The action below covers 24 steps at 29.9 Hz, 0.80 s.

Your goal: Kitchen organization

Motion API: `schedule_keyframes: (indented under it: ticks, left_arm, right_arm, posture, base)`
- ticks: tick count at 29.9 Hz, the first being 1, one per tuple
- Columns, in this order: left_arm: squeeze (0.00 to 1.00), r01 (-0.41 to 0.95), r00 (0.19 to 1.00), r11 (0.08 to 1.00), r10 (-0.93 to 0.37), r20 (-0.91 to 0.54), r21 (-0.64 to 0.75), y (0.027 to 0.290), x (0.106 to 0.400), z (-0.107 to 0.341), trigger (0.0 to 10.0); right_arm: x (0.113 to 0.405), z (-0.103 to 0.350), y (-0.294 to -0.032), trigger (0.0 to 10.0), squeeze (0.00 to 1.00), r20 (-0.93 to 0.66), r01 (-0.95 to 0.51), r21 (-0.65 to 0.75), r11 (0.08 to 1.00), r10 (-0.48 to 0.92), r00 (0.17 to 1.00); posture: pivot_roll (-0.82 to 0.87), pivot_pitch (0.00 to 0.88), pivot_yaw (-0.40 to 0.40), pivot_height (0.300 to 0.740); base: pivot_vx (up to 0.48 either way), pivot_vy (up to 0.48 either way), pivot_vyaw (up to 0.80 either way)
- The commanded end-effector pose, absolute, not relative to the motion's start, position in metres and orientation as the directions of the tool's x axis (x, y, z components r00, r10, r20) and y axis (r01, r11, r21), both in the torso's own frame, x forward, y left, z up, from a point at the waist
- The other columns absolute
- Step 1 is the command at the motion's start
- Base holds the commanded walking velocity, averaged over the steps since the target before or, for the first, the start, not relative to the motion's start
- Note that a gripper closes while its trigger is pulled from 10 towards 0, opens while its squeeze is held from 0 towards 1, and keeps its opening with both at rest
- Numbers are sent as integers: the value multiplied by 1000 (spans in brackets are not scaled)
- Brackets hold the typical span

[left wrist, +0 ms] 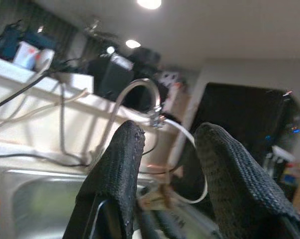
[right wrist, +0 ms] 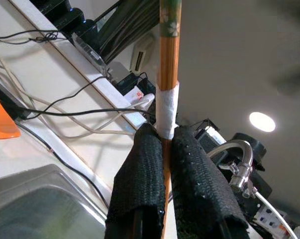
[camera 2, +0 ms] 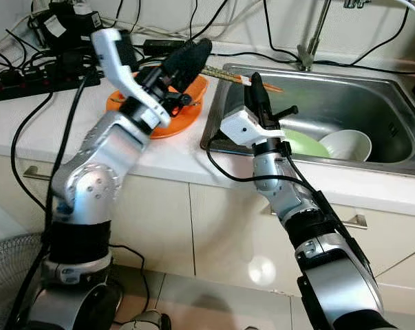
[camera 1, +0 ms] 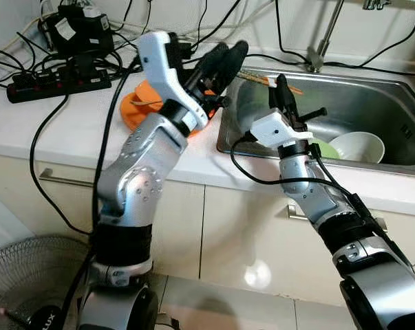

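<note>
- Right gripper [camera 2: 254,84] is raised over the near left part of the sink [camera 2: 372,96], fingers [right wrist: 145,184] pointing upward and pressed onto a pair of chopsticks [right wrist: 168,74]
- In the right wrist view the chopsticks are seen pinched between the two black pads; a white tape band is wrapped round the orange-brown shaft just above the fingertips, and a green floral end lies beyond it
- In the head views the chopsticks run from the gripper across the sink's rear left corner, tilted, tips pointing right, over the sink basin
- Left gripper [camera 1: 224,58] is held high above the tabletop [camera 1: 56,124], over the orange plate [camera 2: 121,103] and the sink's left edge; its fingers [left wrist: 120,164] are spread, with a clear gap between them and nothing gripped
- Orange plate is set on the tabletop just left of the sink, partly covered by the left arm
- Inside the sink a white bowl [camera 1: 362,146] is seen, with a green dish [camera 2: 303,144] just beside it on the left, partly hidden behind the right wrist; whether they touch cannot be told
- Faucet [camera 1: 324,41] is mounted behind the sink
- A black power strip [camera 1: 56,81] and tangled cables lie at the far left of the tabletop
- A fan [camera 1: 28,282] stands on the floor at lower left, below the cabinet fronts
</note>
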State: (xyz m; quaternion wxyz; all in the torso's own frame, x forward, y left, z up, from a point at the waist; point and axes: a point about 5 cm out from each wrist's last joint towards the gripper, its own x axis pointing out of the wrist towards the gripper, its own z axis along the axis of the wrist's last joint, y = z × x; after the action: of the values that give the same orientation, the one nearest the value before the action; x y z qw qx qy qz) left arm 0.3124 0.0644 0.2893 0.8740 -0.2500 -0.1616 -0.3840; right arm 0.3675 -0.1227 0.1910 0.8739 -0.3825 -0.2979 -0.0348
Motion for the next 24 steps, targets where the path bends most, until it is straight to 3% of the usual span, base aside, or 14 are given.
schedule_keyframes:
  ticks: [1, 5, 6, 13, 17, 18, 24]
  left_arm:
    - [1000, 804, 588, 524, -632, 504, -281, 60, 304, 294, 10000]
    - [1000, 832, 543, 510, -672, 503, -218, 59, 297, 292, 10000]
    - [0, 805, 579, 551, -654, 486, -219, 63, 302, 288, 10000]
    - [0, 775, 616, 596, -635, 467, -212, 74, 307, 282, 10000]
    - [0, 746, 649, 634, -624, 435, -202, 83, 309, 276, 10000]
    - [0, 714, 686, 682, -632, 361, -162, 90, 312, 267, 10000]
    - [0, 687, 718, 727, -681, 144, 15, 94, 312, 237, 10000]
  right_arm:
    - [372, 199, -128, 0, 0, 556, 313, -618, 722, 120, 822]
    - [375, 201, -131, 0, 0, 546, 311, -605, 733, 98, 832]
    - [378, 205, -134, 10000, 0, 536, 311, -581, 752, 67, 841]
    - [388, 215, -144, 10000, 0, 494, 304, -539, 786, 2, 870]
    - [397, 224, -154, 10000, 0, 433, 283, -426, 859, -81, 898]
    - [404, 225, -162, 10000, 0, 336, 246, -325, 913, -132, 933]
    - [412, 223, -169, 10000, 0, 212, 193, -208, 959, -148, 966]
  posture:
    - [151, 11, 32, 740]
    - [153, 11, 29, 740]
    - [154, 10, 26, 740]
    - [153, 10, 25, 740]
    - [155, 10, 20, 740]
    - [159, 10, 18, 740]
    - [170, 9, 12, 740]
  base:
    - [0, 0, 0]
    - [0, 0, 0]
    - [0, 0, 0]
    - [0, 0, 0]
    - [0, 0, 0]
    - [0, 0, 0]
    - [0, 0, 0]
